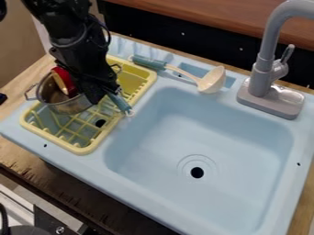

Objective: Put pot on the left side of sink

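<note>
At the rack [81, 150], we see the pot [69, 107] just beside the gripper [102, 94], partly hidden by it; whether its jaws are wide or narrow, we cannot tell

You are getting no readable text here — no label, brand, number or sign is standing out legibly to you.
</note>
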`<state>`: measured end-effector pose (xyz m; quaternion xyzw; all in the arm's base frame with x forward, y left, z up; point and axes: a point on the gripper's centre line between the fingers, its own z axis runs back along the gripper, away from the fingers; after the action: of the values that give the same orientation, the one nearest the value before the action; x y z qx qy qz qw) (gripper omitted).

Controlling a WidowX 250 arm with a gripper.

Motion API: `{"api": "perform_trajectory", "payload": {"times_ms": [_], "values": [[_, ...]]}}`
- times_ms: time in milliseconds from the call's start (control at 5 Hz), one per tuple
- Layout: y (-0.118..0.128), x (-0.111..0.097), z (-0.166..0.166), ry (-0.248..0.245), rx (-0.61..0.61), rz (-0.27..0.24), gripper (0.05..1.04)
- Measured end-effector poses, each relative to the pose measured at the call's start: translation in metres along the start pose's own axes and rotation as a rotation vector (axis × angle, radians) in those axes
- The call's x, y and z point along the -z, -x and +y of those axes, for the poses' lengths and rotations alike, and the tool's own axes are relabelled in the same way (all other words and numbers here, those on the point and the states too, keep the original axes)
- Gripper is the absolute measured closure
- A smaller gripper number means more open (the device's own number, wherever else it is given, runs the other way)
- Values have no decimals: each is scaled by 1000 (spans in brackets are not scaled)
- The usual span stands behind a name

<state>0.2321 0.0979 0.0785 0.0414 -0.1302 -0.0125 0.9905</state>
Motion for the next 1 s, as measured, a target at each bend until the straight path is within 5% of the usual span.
{"api": "perform_trajectory", "payload": {"times_ms": [1000], "values": [[22, 3, 9, 0, 137, -3, 1022]]}}
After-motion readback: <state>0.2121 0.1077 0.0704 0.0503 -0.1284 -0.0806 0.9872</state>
